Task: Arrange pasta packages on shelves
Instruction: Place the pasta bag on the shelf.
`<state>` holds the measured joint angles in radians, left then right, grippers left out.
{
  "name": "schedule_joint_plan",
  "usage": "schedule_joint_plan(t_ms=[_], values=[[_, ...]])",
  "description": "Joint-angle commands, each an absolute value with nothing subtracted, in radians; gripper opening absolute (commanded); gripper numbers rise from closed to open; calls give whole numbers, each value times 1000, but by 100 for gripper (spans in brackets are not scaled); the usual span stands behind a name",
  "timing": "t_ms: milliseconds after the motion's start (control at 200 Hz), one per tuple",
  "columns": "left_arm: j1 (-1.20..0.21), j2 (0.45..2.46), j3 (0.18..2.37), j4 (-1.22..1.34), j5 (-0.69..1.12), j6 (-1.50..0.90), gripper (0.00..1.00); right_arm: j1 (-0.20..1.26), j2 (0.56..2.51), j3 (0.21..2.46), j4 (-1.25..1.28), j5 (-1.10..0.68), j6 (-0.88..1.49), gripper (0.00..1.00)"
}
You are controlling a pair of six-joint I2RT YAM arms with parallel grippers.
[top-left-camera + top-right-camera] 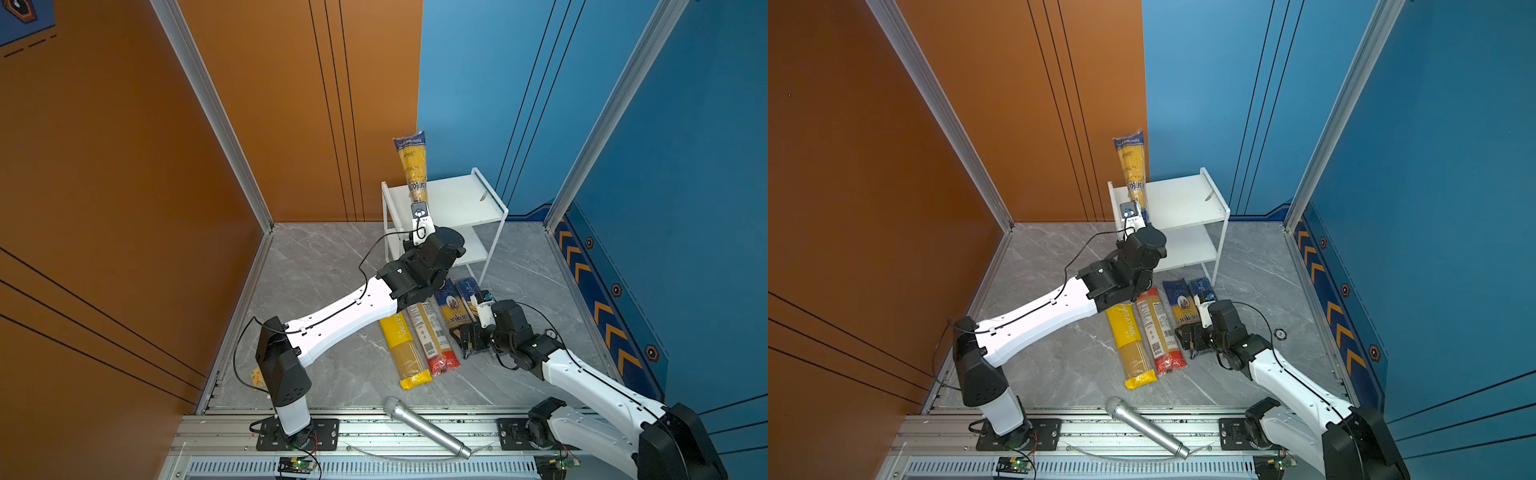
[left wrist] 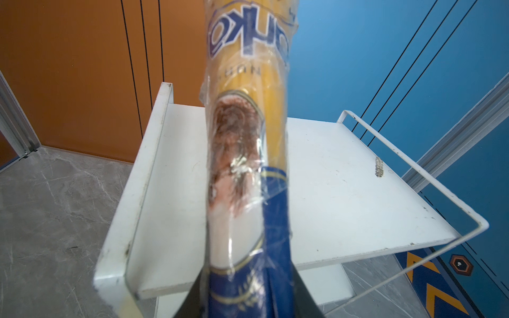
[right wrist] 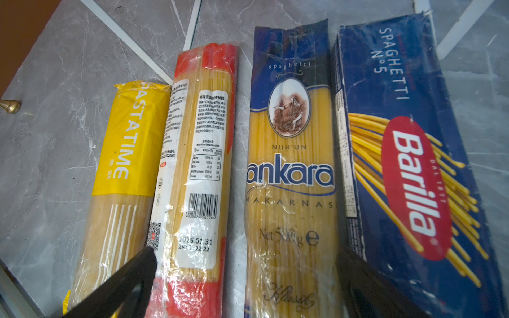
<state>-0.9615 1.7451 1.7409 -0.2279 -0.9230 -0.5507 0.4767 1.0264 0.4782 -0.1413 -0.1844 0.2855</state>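
1. Spaghetti aloft: the left gripper (image 2: 248, 300) clamps the lower end of one ankara bag (image 1: 411, 166), which stands nearly upright above the top board of the shelves (image 1: 461, 199).
2. Spread wide and holding nothing, the right gripper (image 3: 248, 254) hangs over the floor row: yellow bag (image 3: 129, 143), red bag (image 3: 203, 154), second ankara bag (image 3: 289, 179) and Barilla bag (image 3: 407, 165), side by side.

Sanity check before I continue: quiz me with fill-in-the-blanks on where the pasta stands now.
The left jaws are shut on the raised ankara package over the shelves' ____ board.
____ packages lie side by side on the table.
Between the yellow package and the lying ankara package lies the ____ one.
The right jaws stand ____.
Missing: top, four, red, open.
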Motion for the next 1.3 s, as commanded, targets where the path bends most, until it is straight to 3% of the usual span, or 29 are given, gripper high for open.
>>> schedule_joint_plan(t_ms=[0,961,1292], values=[[-948,1699,1748,-111,-950,-560,16,469,1012,468,-131,-207,278,100],[-946,1678,1722,-86,-936,-571,22,469,1006,465,-130,-212,278,100],[-944,1666,1716,-81,-937,-571,37,469,1005,464,-127,-212,276,100]])
